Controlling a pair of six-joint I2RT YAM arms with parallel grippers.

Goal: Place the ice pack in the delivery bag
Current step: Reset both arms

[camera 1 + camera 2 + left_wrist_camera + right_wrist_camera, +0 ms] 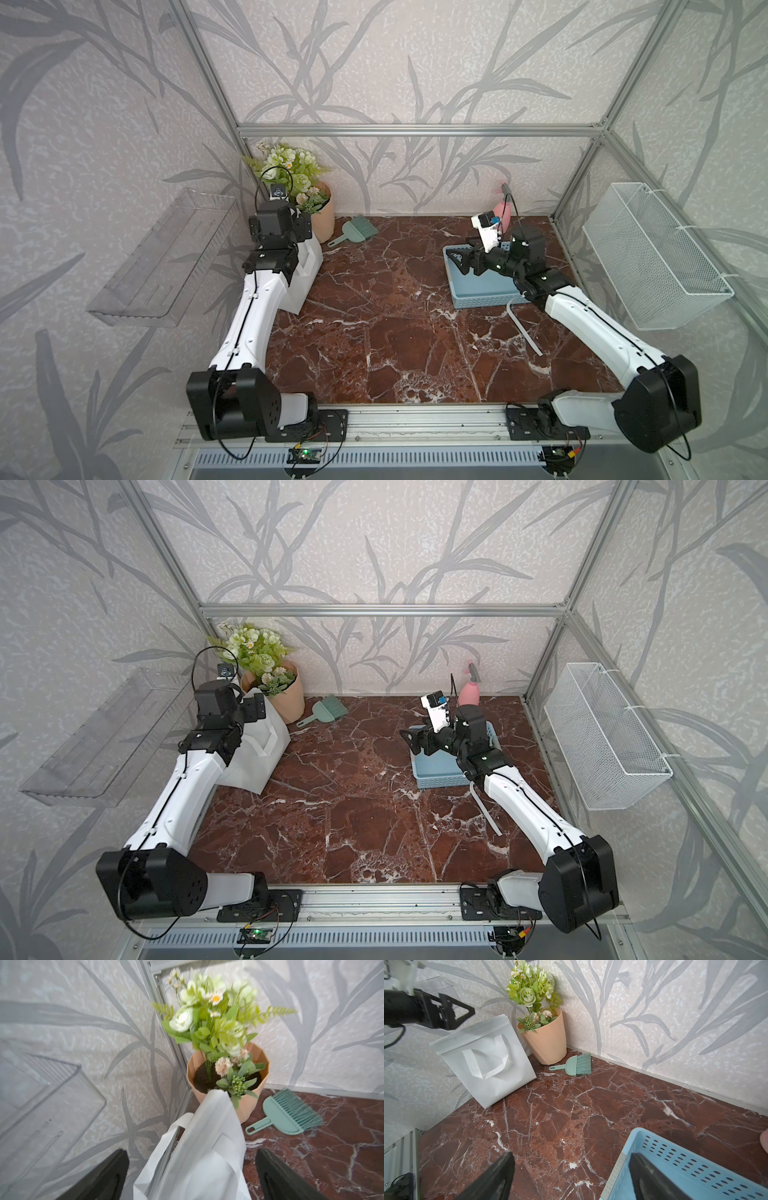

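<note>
The left claw (190, 1153) is standing wide, its 2 fingers straddling the top edge of the bag (496, 1082) and not closing on it. The bag is standing at the rear left edge of the table (395, 316), tilting toward the wall, just beside the pot (548, 1043); the brush (577, 1067) is lying near. The right claw (571, 1154) is hanging wide, holding nothing, 1 finger over the basket (623, 1165) rim, 1 over marble. Bare tabletop is stretching between bag and basket. Where the ice pack is, I cannot tell.

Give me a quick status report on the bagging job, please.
Both open: left gripper straddling delivery bag top, right gripper over blue basket rim. No ice pack in view. Bag mouth barely open.
</note>
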